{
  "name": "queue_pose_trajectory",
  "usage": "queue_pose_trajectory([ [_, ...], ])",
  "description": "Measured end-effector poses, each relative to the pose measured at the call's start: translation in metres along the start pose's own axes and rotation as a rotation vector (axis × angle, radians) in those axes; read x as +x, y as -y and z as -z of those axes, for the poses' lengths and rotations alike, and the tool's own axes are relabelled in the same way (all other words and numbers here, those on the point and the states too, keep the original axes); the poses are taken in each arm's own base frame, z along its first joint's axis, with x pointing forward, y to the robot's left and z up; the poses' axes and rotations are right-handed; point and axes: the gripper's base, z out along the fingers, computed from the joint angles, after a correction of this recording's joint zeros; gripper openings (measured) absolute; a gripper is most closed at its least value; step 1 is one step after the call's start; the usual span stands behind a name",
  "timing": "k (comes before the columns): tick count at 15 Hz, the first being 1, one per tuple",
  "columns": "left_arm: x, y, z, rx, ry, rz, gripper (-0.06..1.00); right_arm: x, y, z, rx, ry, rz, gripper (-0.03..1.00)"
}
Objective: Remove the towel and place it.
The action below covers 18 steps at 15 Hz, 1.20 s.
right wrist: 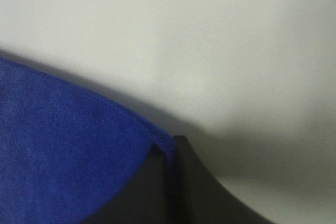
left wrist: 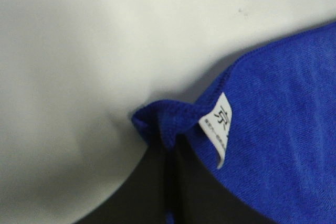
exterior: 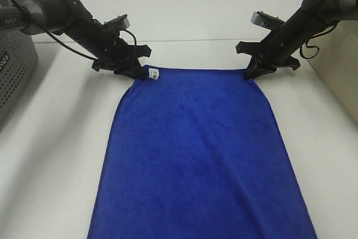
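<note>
**Both tools pinching the towel's far corners**

The towel [exterior: 196, 155] lies spread flat on the white surface [exterior: 56, 155], running from about the middle to the near edge, where it leaves the high view. Its two far corners are pulled slightly inward and bunched, so the cloth narrows there. That looks like the result of the grip: each corner is caught between pressed-together jaws.

The left tool [exterior: 140, 74] is pinching the far-left corner, with cloth puckered up between its jaws in the wrist view. The right tool [exterior: 250, 74] is pinching the far-right corner; its wrist view shows the stitched hem ending right at the jaw. Holding both corners likely lets the arms lift the cloth evenly without it folding.

The tag [left wrist: 220, 127], white, sits just beside the left grip; it carries printed characters, too blurred to read.

The grey basket [exterior: 14, 71] at the surface's left edge shows partial lettering, not legible. Left arm bears a faint logo, unreadable.
</note>
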Motion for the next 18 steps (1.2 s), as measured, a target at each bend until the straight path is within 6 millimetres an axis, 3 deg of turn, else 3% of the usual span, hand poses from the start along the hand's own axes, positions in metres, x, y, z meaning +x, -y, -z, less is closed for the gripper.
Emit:
queue_pose_trajectory([
  [5, -0.009, 0.004, 0.007, -0.041, -0.011, -0.095, 0.0, -0.004, 0.0, 0.007, 0.038, 0.043, 0.122, 0.02],
  [8, -0.028, 0.013, 0.024, -0.07, 0.043, -0.151, 0.0, -0.011, 0.0, 0.015, 0.098, 0.113, 0.247, 0.02],
  [11, -0.042, 0.019, 0.037, -0.094, 0.114, -0.189, 0.0, -0.031, -0.006, 0.032, 0.143, 0.243, 0.331, 0.02],
  [14, -0.05, 0.017, 0.038, -0.135, 0.206, -0.204, 0.0, -0.048, -0.01, 0.044, 0.19, 0.381, 0.356, 0.02],
  [18, -0.064, 0.018, 0.041, -0.181, 0.355, -0.239, 0.0, -0.056, -0.004, 0.038, 0.225, 0.481, 0.347, 0.02],
])
